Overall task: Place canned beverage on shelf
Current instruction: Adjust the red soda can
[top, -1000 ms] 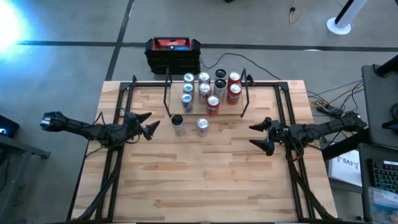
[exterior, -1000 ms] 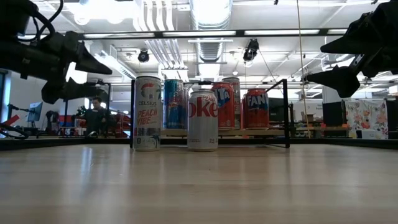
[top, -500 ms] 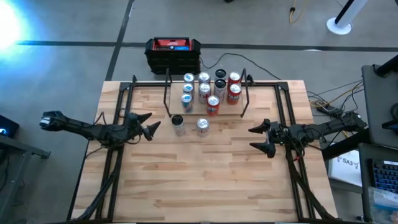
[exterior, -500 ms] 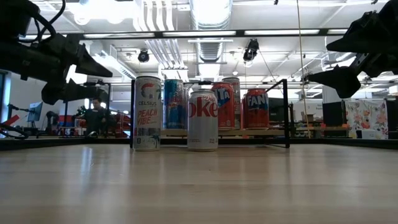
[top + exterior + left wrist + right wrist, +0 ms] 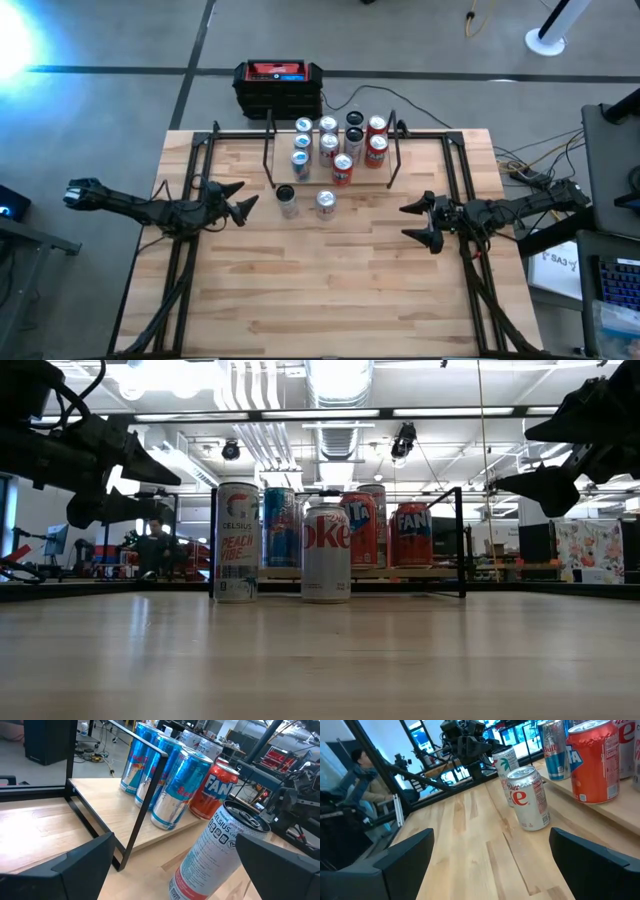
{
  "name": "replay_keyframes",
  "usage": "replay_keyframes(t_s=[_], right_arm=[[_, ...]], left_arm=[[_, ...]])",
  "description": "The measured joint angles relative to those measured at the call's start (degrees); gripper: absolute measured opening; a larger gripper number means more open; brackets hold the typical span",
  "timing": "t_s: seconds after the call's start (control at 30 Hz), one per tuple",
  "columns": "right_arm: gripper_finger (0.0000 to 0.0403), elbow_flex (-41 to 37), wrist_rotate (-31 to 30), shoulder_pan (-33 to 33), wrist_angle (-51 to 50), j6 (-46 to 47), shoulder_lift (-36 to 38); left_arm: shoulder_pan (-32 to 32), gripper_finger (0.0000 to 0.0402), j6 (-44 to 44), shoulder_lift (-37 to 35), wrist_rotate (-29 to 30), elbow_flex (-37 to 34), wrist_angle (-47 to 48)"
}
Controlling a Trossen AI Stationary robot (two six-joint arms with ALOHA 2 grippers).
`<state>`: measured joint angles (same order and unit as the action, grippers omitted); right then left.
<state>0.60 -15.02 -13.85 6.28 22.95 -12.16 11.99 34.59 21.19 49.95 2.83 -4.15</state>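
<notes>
Two canned beverages stand upright on the table just in front of the shelf [image 5: 392, 150]: a white Celsius can [image 5: 287, 200] [image 5: 215, 855] and a silver Diet Coke can [image 5: 325, 203] [image 5: 527, 797]. Several more cans stand on the shelf's wood board [image 5: 100, 805]. My left gripper [image 5: 243, 200] [image 5: 175, 840] hangs open above the table, left of the Celsius can and pointing at it. My right gripper [image 5: 415, 222] [image 5: 490, 840] hangs open to the right of the Diet Coke can and points toward it. Neither gripper holds anything.
A black box with a red top [image 5: 278, 85] sits beyond the table's far edge. Black frame rails [image 5: 190, 170] [image 5: 465, 170] run along both sides of the table under the arms. The near half of the wood table [image 5: 330, 290] is bare. A person [image 5: 362, 765] sits in the room behind.
</notes>
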Motion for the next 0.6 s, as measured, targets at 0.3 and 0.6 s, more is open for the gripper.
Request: replay_keyframes(t_s=[0.3,0.6], right_arm=[[0.038,0.0,-0.77,0.0,11.2,-0.25,0.11],[0.038,5.05,-9.07,0.02,-7.06,13.81,-1.52]], left_arm=[[0.0,0.0398,0.0,0.11,0.0,0.0,0.03],[0.02,0.0398,0.0,0.11,0.0,0.0,-0.04]])
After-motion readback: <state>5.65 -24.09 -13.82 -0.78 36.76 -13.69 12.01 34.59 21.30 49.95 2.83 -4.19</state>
